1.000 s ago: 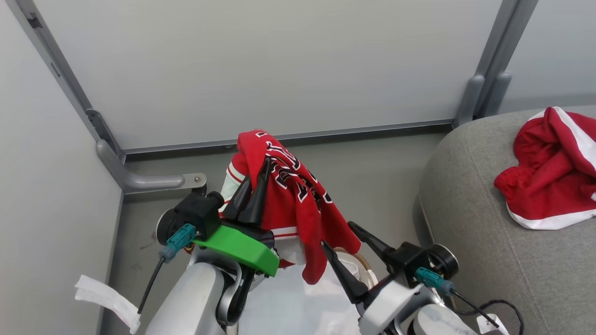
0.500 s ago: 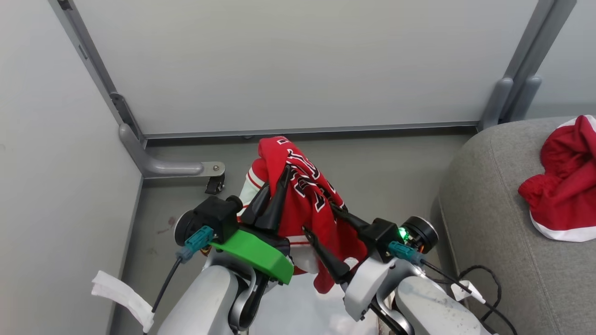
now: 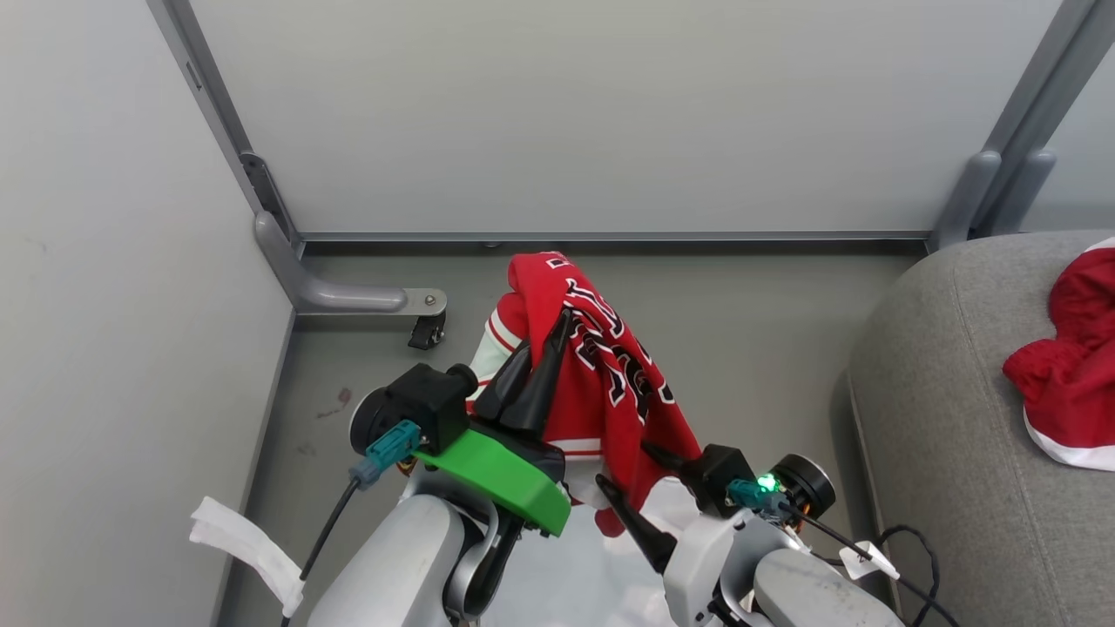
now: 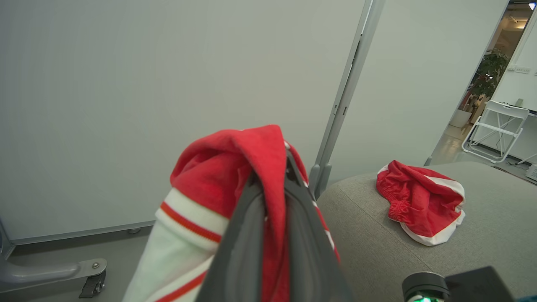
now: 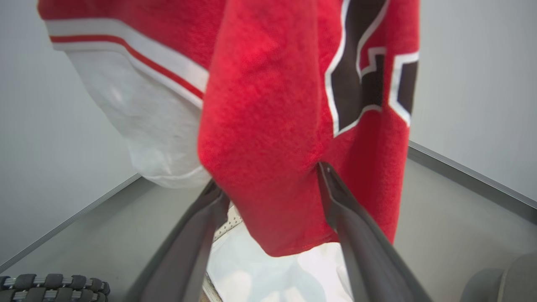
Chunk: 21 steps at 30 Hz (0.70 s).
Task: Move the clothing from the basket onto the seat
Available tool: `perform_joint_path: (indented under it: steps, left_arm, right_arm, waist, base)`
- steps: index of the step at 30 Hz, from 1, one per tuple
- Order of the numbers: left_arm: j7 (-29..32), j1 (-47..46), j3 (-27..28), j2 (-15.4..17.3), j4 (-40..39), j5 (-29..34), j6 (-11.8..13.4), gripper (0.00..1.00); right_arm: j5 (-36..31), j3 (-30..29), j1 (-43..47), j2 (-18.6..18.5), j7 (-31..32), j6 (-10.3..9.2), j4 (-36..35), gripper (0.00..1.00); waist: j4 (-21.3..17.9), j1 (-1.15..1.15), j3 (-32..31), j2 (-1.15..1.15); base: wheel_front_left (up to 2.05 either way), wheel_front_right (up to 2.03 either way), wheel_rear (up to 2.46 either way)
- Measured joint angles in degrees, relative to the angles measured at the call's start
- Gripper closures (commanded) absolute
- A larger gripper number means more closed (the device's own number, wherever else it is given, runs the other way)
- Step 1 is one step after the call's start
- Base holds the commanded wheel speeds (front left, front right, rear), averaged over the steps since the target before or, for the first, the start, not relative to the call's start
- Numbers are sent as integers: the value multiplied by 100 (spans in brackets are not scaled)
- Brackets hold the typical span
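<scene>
The grey seat (image 3: 949, 409) takes the right side; on its top, at the far right, lies a crumpled red garment with white trim (image 3: 1067, 383), well apart from the rest; at centre the red jersey (image 3: 610, 383) hangs in the air above the white basket liner (image 5: 260, 268), its black lettering turned rightward; the left gripper (image 3: 547, 329) is pinched tight on a fold at the jersey's top, cloth squeezed between both fingers; the right gripper (image 3: 625, 463), nearer and lower, stands spread wide, the jersey's hanging lower edge between its fingers, not clamped.
</scene>
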Motion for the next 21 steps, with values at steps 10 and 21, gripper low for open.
perform_joint_path:
  steps: [10,21]
  left_arm:
    - [0,1,43,0,7,-54,48,100]
    - [-1,41,224,-1,163,51,103,0]
  right_arm:
    - [52,-260,-48,5,0,0,37,100]
    - [-104,-1160,295,1,0,0,-656,100]
  waist:
    - [-5,0,21,0]
    - [-274,0,64,0]
  base:
    - [0,0,0]
    - [0,0,0]
